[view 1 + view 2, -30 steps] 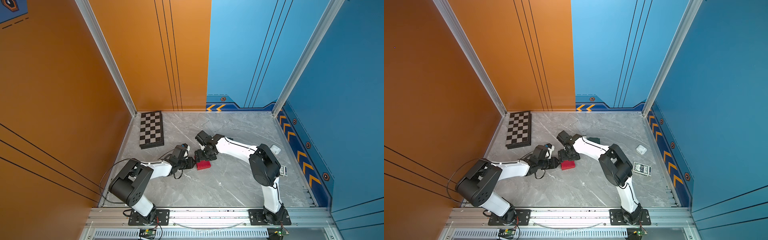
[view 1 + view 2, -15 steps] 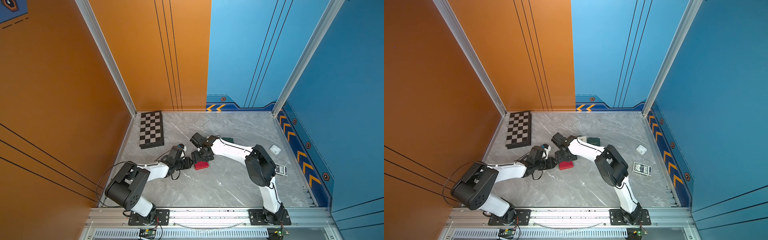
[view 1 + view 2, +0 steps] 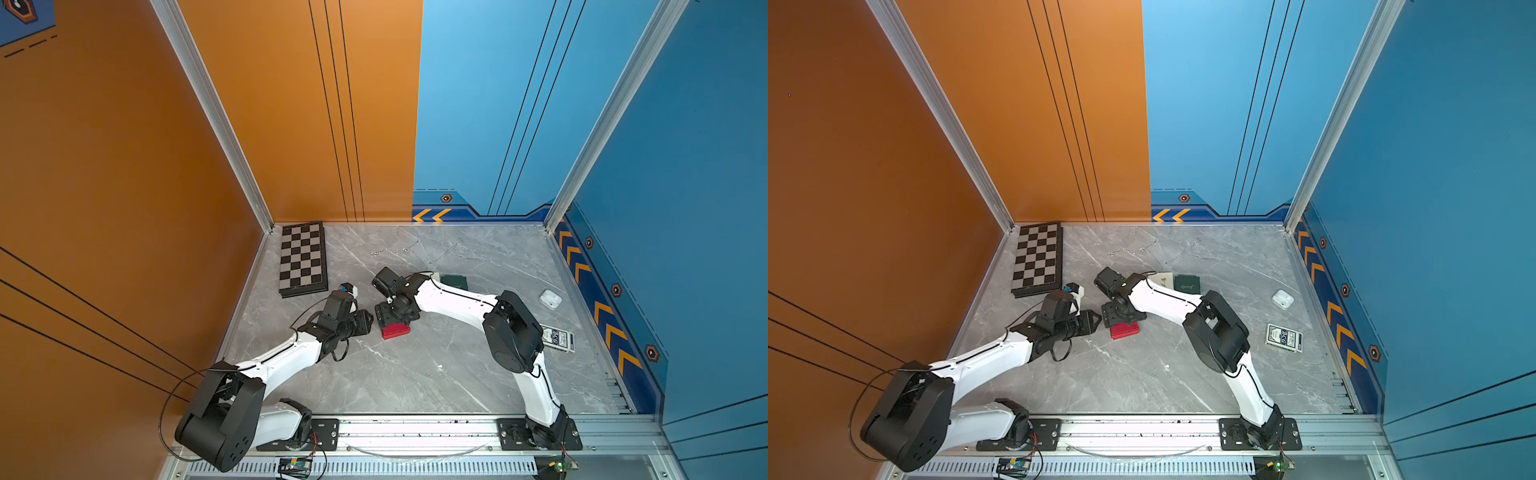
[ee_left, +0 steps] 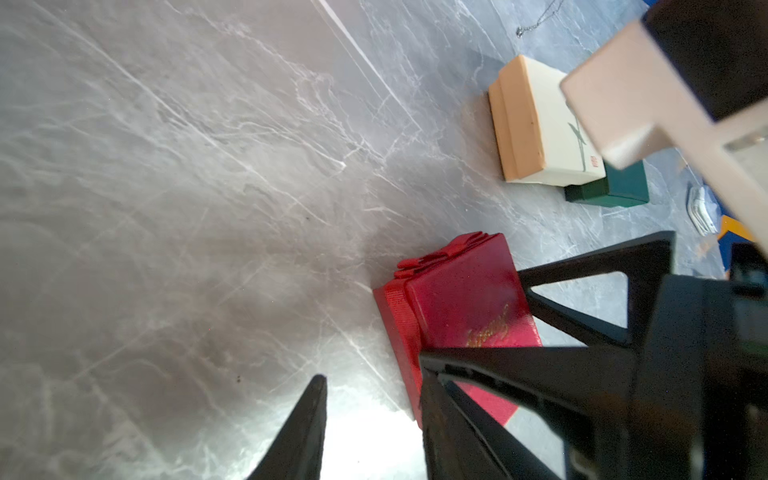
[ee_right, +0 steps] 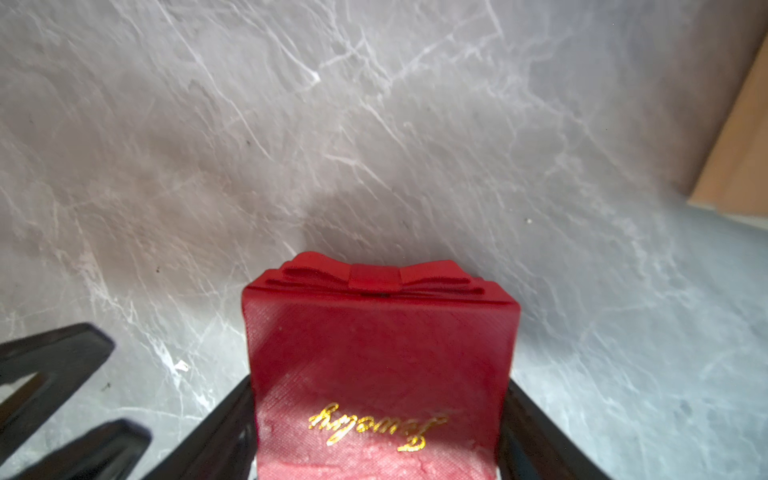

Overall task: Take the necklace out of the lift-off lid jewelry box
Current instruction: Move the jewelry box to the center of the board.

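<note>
The lift-off lid jewelry box [image 3: 395, 331] [image 3: 1124, 329] is red, with a bow and gold script on its closed lid [image 5: 378, 340], and sits on the marble table mid-left. My right gripper [image 3: 392, 320] [image 5: 379, 384] comes down over it, shut on its two sides. My left gripper [image 3: 370, 322] [image 4: 372, 370] lies low just left of the box [image 4: 465, 303]. It is open, with only bare table between its fingers, and one finger is beside the box's edge. The necklace is hidden inside the box.
A folded chessboard [image 3: 302, 258] lies at the back left. A cream box [image 4: 540, 124] and a dark green box [image 3: 454, 281] sit behind the right arm. Thin silver chains [image 3: 388, 250] lie near the back. An earbud case [image 3: 550, 298] and a card deck [image 3: 557, 338] are at the right.
The left gripper's jaws have spread wider. Both grippers and the red box have shifted slightly to the left; the right gripper stays clamped on the box.
</note>
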`<state>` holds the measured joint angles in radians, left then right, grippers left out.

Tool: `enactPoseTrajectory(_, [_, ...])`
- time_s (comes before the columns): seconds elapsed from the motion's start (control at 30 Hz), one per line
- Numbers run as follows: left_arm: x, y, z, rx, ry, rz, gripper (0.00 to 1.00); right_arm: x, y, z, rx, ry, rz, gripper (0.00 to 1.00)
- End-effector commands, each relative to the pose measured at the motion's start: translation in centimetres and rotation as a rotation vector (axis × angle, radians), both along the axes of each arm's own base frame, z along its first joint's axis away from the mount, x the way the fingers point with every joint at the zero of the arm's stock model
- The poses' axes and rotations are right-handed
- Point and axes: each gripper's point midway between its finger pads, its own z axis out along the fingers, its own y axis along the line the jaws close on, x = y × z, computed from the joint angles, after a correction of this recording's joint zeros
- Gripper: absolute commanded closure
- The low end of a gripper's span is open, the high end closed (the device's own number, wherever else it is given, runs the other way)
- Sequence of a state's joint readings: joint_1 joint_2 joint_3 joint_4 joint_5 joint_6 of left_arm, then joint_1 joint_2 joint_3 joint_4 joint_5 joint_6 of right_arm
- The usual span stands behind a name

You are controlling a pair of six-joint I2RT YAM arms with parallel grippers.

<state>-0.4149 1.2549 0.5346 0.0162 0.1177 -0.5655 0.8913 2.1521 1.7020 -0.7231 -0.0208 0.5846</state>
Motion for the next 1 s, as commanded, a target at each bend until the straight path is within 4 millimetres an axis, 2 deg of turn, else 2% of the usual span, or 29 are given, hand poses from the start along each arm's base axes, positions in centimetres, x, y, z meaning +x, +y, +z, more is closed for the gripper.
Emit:
enactPoseTrajectory(0.0, [-0.6,2.0,-0.5,0.070,0.012,0.050,0.58,-1.4,-1.3,-6.5,-0.119,0.095,-0.006,0.21])
enactPoseTrajectory(0.23, [-0.9,3.6,0.7,0.081,-0.028,0.104,0.55,1.5,-2.8,-7.1,-0.222,0.027,-0.052,0.21])
enactPoseTrajectory(0.27, [-1.0,3.9,0.9,0.082,-0.035,0.113,0.55,2.2,-2.4,-6.6,-0.225,0.004,-0.053,0.21])
enactPoseTrajectory(0.43, [-1.2,4.8,1.5,0.080,-0.054,0.142,0.53,2.9,-3.3,-7.7,-0.277,0.009,-0.060,0.21])
enactPoseTrajectory(0.67, [-1.3,4.9,1.5,0.072,-0.055,0.146,0.52,5.4,-5.4,-7.9,-0.333,-0.003,-0.117,0.20])
enactPoseTrajectory(0.97, [-1.3,4.6,1.8,0.058,-0.056,0.137,0.51,10.2,-7.4,-7.5,-0.304,-0.011,-0.215,0.18])
